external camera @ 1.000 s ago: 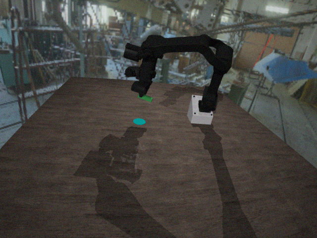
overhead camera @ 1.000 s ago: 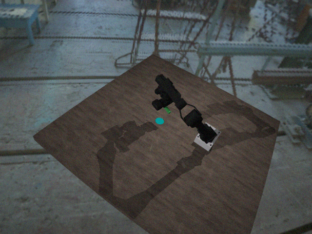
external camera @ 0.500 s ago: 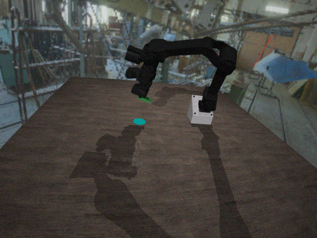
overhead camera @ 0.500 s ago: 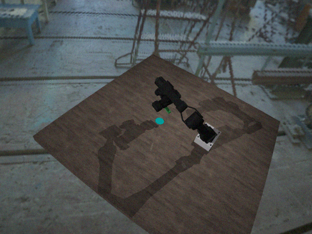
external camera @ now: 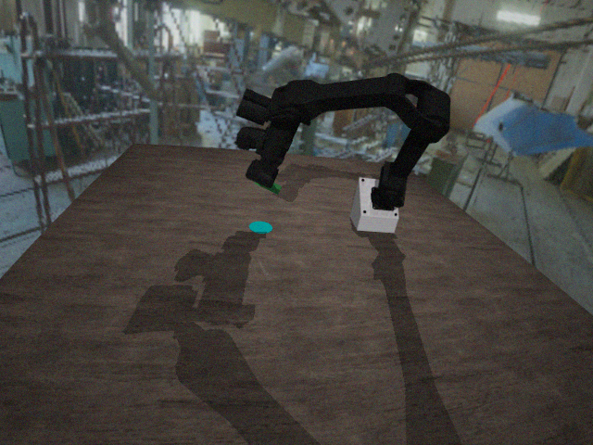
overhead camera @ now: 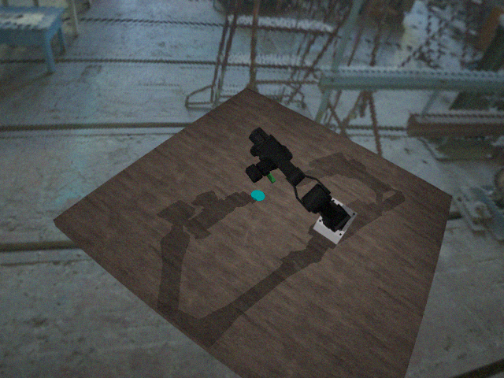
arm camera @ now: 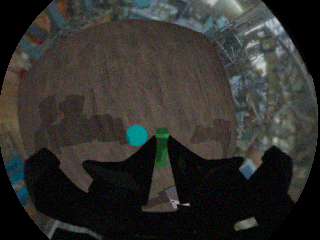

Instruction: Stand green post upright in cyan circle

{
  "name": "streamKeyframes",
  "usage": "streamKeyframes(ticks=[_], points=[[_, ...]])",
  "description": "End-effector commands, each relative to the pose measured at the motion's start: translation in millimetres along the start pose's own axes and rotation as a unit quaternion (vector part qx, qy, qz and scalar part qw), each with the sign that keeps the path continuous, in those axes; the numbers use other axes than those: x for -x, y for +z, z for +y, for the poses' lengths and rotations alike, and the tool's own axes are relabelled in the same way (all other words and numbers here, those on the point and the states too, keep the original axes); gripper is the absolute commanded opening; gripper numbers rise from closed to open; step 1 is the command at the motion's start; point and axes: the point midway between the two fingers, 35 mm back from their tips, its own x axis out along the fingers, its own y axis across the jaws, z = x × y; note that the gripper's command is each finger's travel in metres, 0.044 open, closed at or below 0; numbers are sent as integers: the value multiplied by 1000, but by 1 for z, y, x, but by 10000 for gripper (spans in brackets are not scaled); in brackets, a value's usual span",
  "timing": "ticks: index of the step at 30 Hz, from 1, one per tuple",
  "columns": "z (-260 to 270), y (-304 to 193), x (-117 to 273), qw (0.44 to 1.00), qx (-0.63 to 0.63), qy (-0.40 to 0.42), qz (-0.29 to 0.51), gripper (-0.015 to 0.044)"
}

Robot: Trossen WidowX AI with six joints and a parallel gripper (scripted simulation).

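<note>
The post is green, short and slim, and it is tilted. The claw holds it above the brown table. There is one post and one cyan circle, near but apart. Nearby stands one white base.

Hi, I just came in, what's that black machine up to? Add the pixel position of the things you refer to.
A black robot arm's gripper [overhead camera: 266,174] [external camera: 268,184] [arm camera: 162,138] is holding a small green post [overhead camera: 271,178] [external camera: 273,188] [arm camera: 161,150] above the brown wooden table [overhead camera: 252,276] [external camera: 296,345] [arm camera: 125,65]. The post is tilted, not yet upright, and off to one side of the flat cyan circle [overhead camera: 257,195] [external camera: 260,226] [arm camera: 136,135] where it should stand.
</note>
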Motion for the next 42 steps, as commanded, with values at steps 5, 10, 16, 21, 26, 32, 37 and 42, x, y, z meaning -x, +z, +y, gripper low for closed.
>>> streamKeyframes(ticks=[5, 10, 16, 21, 26, 32, 37, 42], points=[[0, 0, -3, 1000, 0, -12, -21, 23], [-1, 1, -5, 999, 0, -19, -35, 23], [-1, 1, -6, 998, 0, -26, -53, 23], [-1, 2, -8, 997, 0, -31, -68, 23], [0, 2, -8, 996, -1, -36, -83, 23], [0, 2, -9, 994, -2, -41, -101, 23], [0, 3, -10, 992, -3, -45, -116, 23], [0, 3, -10, 990, -4, -48, -132, 23]])
